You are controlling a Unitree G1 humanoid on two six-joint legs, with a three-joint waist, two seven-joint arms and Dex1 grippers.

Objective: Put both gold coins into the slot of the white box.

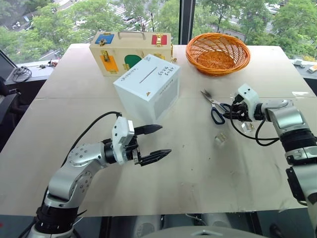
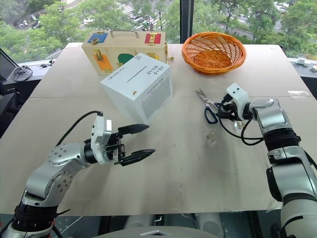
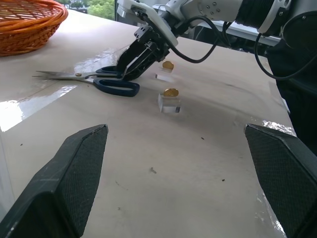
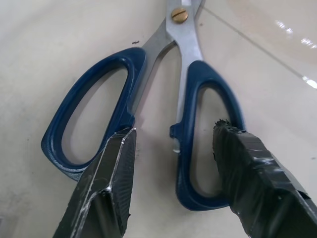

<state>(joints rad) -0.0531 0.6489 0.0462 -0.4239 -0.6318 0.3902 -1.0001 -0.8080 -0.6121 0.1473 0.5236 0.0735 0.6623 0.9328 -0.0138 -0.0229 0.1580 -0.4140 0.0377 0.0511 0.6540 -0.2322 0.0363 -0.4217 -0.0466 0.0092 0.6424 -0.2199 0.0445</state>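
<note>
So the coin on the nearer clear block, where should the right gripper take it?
Judging from the left wrist view, the nearer gold coin lies flat on top of its clear block, raised off the table. Probably pinch it by its rim, coming in from above, with the right gripper, which now sits at the scissors.

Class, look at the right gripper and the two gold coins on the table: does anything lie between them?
Nothing lies between. The right gripper, open, sits at the blue-handled scissors; both gold coins rest on clear blocks just beside it.
</note>
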